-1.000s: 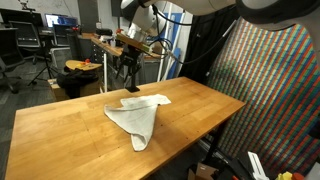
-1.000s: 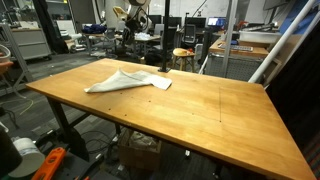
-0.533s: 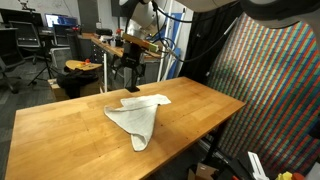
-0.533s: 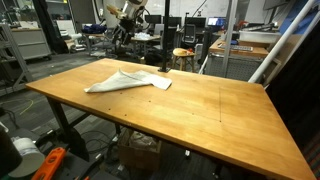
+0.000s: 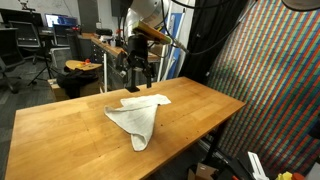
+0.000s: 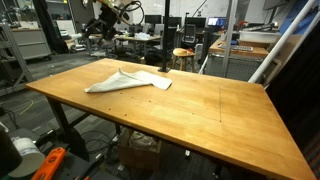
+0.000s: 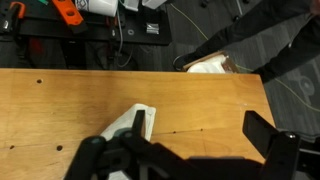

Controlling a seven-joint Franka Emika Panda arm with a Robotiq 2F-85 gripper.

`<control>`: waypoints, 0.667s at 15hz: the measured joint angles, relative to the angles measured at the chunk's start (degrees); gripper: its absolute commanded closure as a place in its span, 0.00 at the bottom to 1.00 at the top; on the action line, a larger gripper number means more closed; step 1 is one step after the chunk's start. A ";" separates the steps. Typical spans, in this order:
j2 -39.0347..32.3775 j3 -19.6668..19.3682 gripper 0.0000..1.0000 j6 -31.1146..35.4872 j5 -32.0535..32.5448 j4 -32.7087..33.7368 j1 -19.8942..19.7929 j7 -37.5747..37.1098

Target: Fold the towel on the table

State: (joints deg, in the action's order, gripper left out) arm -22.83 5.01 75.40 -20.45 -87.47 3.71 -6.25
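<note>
The white towel (image 5: 137, 113) lies crumpled in a rough triangle on the light wooden table (image 5: 60, 130), towards its far edge; it also shows in an exterior view (image 6: 125, 80). My gripper (image 5: 135, 72) hangs in the air above the towel's far corner, open and with nothing between its fingers. In the wrist view the gripper (image 7: 185, 150) stands wide open over the table (image 7: 60, 110). One towel corner (image 7: 140, 122) shows near the left finger (image 7: 95, 150), and the rest of the cloth is hidden behind the gripper body.
A round stool (image 6: 182, 58) and cluttered workbenches stand beyond the table's far edge. A tall multicoloured panel (image 5: 275, 80) rises beside the table. Orange tools (image 7: 68, 12) lie on a black cart past the edge. Small dark holes (image 7: 160, 132) dot the tabletop.
The jaws have spread from partly closed to wide open. The arm has lifted and swung towards the towel. The towel lies where it was.
</note>
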 measured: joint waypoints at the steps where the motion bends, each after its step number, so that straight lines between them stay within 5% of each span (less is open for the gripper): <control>1: 0.66 0.22 0.00 0.42 0.04 -1.66 0.26 2.63; 10: 3.05 0.06 0.00 25.02 0.06 -18.71 -0.67 19.36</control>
State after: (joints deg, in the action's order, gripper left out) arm -19.77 5.06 100.43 -20.39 -106.18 3.04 13.11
